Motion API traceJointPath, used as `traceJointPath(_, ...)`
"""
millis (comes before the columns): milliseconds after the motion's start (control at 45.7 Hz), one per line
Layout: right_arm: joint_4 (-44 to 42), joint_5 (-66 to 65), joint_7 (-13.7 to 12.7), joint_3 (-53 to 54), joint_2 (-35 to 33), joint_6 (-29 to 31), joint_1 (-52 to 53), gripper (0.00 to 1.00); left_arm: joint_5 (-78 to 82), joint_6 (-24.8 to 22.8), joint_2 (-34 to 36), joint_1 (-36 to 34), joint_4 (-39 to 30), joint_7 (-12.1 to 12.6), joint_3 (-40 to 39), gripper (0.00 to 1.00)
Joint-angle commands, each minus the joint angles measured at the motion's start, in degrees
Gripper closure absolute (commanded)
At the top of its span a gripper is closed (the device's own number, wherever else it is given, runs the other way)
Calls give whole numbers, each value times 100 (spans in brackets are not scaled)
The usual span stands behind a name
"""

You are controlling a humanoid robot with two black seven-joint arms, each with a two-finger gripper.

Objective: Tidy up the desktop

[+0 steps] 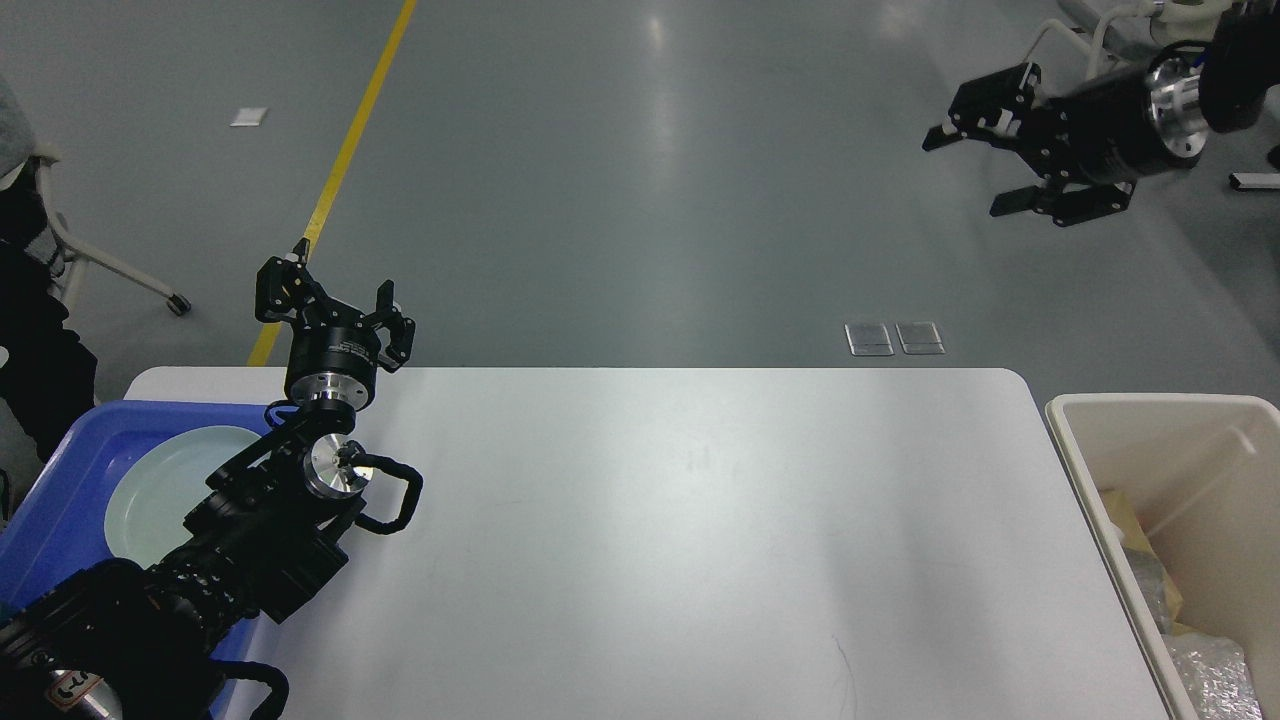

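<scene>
Fingers spread and empty on both left gripper (333, 300) and right gripper (985, 165); desktop (680, 540) bare, so tidying appears essentially complete.

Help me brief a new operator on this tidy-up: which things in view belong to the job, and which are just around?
Part of the job:
- desktop
- blue tray holding a pale plate
- cream bin with wrappers inside
- left hand, open
- right hand, open

Just around:
- wheeled chair
- yellow floor line
- floor plates
</scene>
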Motion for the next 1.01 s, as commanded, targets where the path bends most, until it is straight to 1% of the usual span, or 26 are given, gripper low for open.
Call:
traceJointPath(0, -602, 520, -5, 613, 407, -479, -430, 0, 3, 0, 0, 0, 0, 0, 3, 0)
traceJointPath(219, -1797, 705, -5, 2511, 1426, -1956, -1722, 0, 3, 0, 0, 0, 0, 0, 3, 0)
traceJointPath(306, -2193, 705, 4, 3223, 1857, -2448, -2091, 0, 3, 0, 0, 0, 0, 0, 3, 0)
traceJointPath(504, -2905, 714, 30, 4980, 2982, -3775, -2672, 0, 3, 0, 0, 0, 0, 0, -6, 0)
traceJointPath(569, -2950, 714, 48, 5508, 3176, -3847, -2786, 0, 3, 0, 0, 0, 0, 0, -6, 0)
traceJointPath(635, -2941, 714, 66, 5808, 3203, -3820, -2865, 0, 3, 0, 0, 0, 0, 0, -6, 0)
traceJointPath(898, -2950, 731, 66, 6019, 3335, -3811, -3015, 0, 3, 0, 0, 0, 0, 0, -6, 0)
traceJointPath(985, -2959, 915, 57, 6107, 3440, -3820, -3015, 0, 3, 0, 0, 0, 0, 0, -6, 0)
